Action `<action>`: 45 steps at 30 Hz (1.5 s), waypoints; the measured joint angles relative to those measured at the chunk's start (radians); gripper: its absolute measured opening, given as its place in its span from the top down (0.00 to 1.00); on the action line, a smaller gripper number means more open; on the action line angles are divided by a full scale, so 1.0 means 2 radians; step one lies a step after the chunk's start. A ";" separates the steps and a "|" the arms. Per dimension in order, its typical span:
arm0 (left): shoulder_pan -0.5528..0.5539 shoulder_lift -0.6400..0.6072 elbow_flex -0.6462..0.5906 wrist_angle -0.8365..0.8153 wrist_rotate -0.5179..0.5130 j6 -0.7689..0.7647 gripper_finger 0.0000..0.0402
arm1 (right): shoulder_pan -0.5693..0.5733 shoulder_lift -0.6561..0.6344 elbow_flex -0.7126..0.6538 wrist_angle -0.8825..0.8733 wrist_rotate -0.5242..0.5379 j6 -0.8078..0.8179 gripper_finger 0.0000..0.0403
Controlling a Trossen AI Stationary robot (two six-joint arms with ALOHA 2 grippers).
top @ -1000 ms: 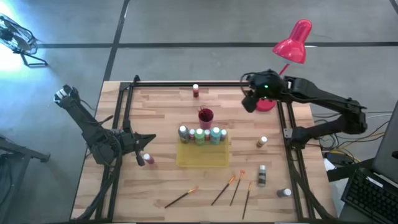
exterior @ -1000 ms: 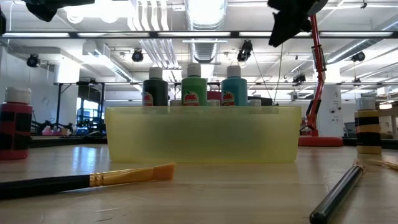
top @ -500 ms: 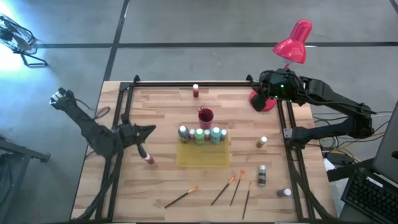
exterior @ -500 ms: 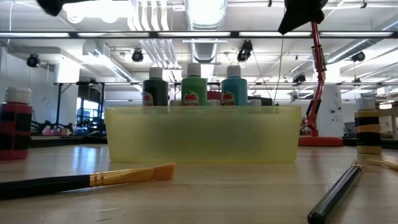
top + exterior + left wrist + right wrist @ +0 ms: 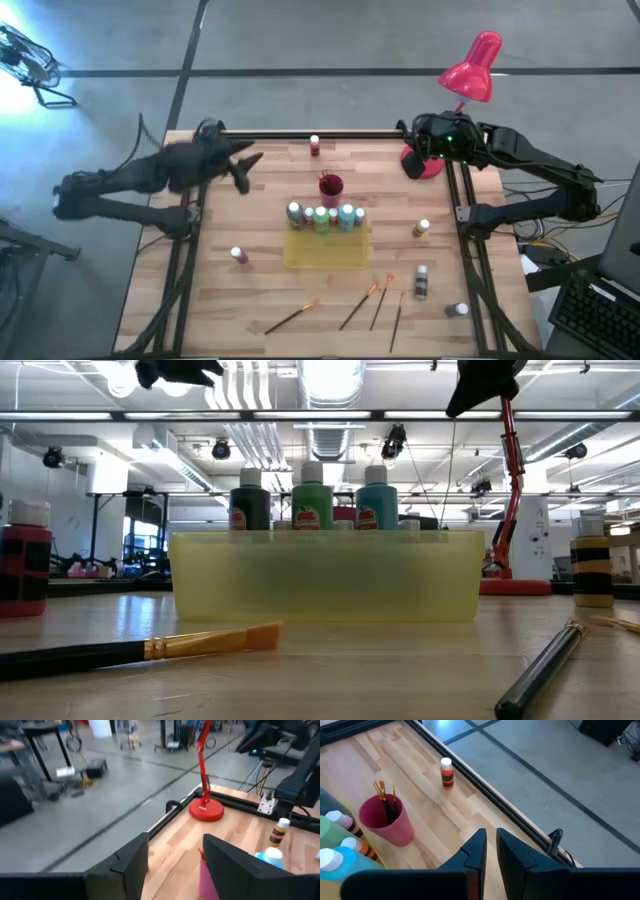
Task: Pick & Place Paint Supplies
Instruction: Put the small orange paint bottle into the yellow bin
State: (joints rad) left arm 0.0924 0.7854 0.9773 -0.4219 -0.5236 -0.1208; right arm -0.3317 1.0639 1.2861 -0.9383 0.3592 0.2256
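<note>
Left arm up at the far-left corner, jaws apart and empty.
The left gripper [image 5: 243,170] is the nearer tool to the pink bottle [image 5: 238,256], which stands upright toward the table's near edge from it; the yellow tray [image 5: 325,253] lies to its right; the right gripper [image 5: 412,160], fingers nearly together and empty, hangs well off.

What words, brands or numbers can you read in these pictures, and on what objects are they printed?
None can be read.
Green bottle: a red and white label, print too small.
Light blue bottle: the same label, unreadable.
Dark bottle: label blurred.
Yellow tray: no print.
</note>
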 joint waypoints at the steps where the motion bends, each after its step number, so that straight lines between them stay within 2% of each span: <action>1: 0.035 0.010 0.008 0.000 0.039 0.005 0.51 | 0.000 0.002 0.000 0.000 0.000 0.000 0.91; 5: 0.154 0.059 0.036 -0.002 0.175 0.032 0.50 | 0.000 0.007 0.000 0.000 0.000 0.000 0.92; 7: 0.194 0.084 0.049 -0.002 0.220 0.039 0.51 | 0.000 0.010 0.000 0.000 0.000 0.000 0.92; 9: 0.220 0.108 0.062 0.000 0.240 0.048 0.51 | 0.000 0.014 0.000 0.000 0.000 0.000 0.91; 18: 0.242 0.203 0.100 -0.003 0.242 0.098 0.51 | 0.000 0.033 0.000 0.000 0.001 0.000 0.85; 25: 0.249 0.244 0.102 -0.003 0.235 0.106 0.51 | 0.005 0.038 -0.002 -0.008 -0.014 -0.016 0.79; 27: 0.254 0.249 0.102 -0.003 0.235 0.110 0.51 | 0.011 0.030 -0.008 0.001 -0.036 -0.037 0.78; 31: 0.261 0.258 0.103 -0.002 0.235 0.122 0.51 | 0.024 -0.007 -0.020 0.073 -0.090 -0.082 0.75; 35: 0.264 0.273 0.103 0.003 0.235 0.133 0.51 | 0.030 -0.042 -0.023 0.116 -0.090 -0.085 0.72; 40: 0.265 0.303 0.105 0.000 0.237 0.141 0.51 | 0.030 -0.070 -0.017 0.118 -0.090 -0.090 0.69; 45: 0.267 0.352 0.138 0.000 0.244 0.151 0.51 | 0.030 -0.087 -0.016 0.117 -0.089 -0.088 0.65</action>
State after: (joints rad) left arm 0.6273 1.4900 1.2524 -0.4217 -0.0358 0.1806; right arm -0.2710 0.8900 1.2537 -0.7037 0.1814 0.0492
